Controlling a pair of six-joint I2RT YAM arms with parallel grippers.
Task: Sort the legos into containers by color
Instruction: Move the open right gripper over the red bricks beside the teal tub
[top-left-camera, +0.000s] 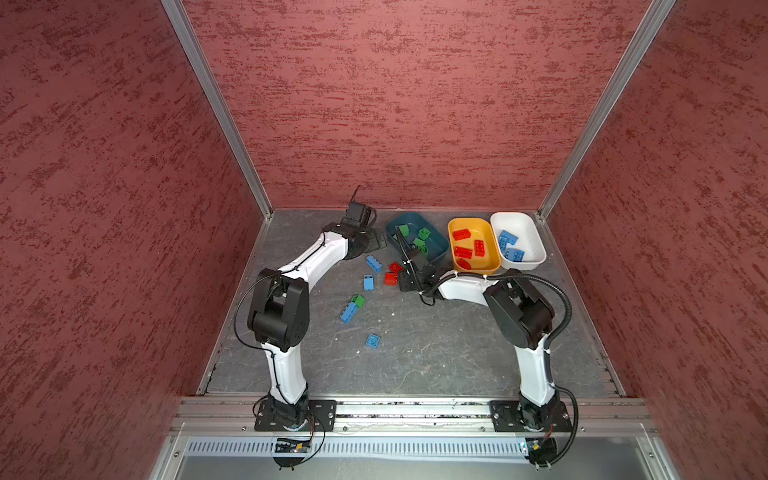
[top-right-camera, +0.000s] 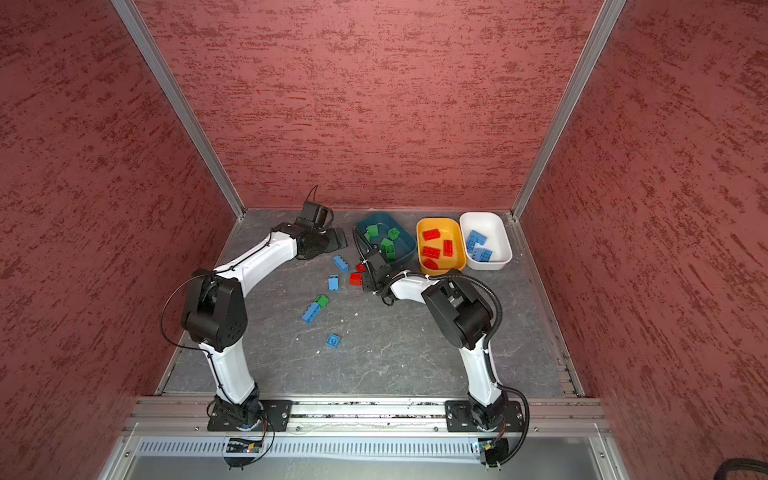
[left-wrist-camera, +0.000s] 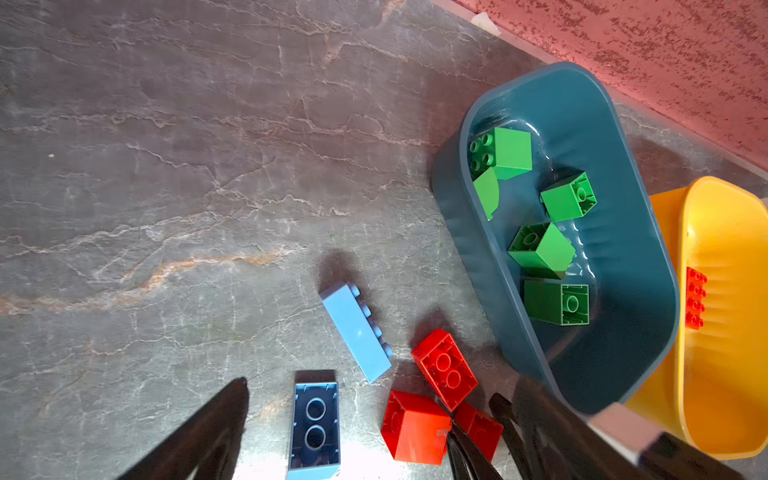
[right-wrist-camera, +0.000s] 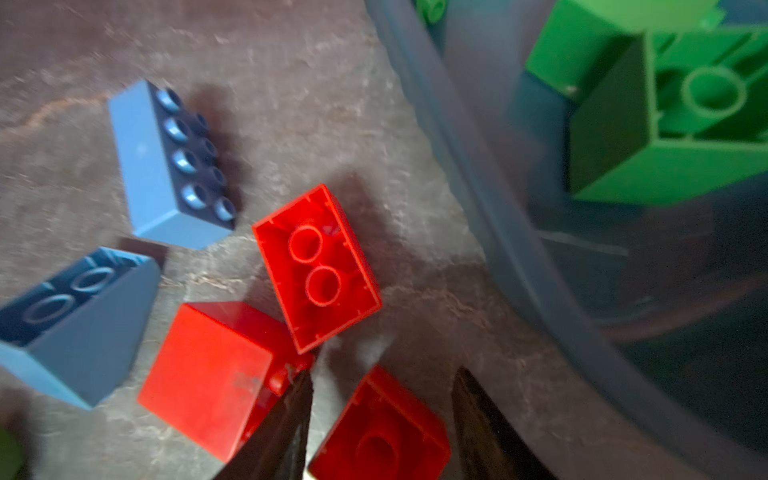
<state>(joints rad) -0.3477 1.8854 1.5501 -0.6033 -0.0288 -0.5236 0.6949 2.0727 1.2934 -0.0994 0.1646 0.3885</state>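
Front rail (top-left-camera: 415, 409): silver metal bar, closest to the camera. It ran along the near edge of the floor. Both arms were bolted to it on black plates (top-left-camera: 326, 409).
Left wall (top-left-camera: 104, 208): rough and pink-red, with dark red streaks.
Left arm (top-left-camera: 286, 365): white and black. It bent up from the rail and reached to the back of the floor.
Left gripper (top-left-camera: 372, 243): its two fingers were spread wide apart and held nothing.
Floor (top-left-camera: 415, 357): grey like stone, with pale crack lines and one orange streak (left-wrist-camera: 199, 266).
Back wall (top-left-camera: 395, 104): the same rough red, with a shiny metal post (top-left-camera: 216, 108) in each corner.
Loose legos (top-left-camera: 348, 312): blue, red and green ones lay on the floor between the arms.
Right gripper (right-wrist-camera: 382, 376): low over the red ones, one finger on each side of a small red brick (right-wrist-camera: 382, 432). It had not squeezed the brick yet.
Teal tub (top-left-camera: 440, 249): at the back, with green legos (left-wrist-camera: 544, 249) inside.
Yellow tub (top-left-camera: 488, 262): touching the teal one, with red legos (top-left-camera: 462, 252) inside.
White tub (top-left-camera: 528, 237): next in the row, near the back right corner, with blue legos (top-left-camera: 508, 239) inside.
Right arm (top-left-camera: 534, 374): white and black, bent toward the middle.
Right wall (top-left-camera: 685, 208): rough red too.
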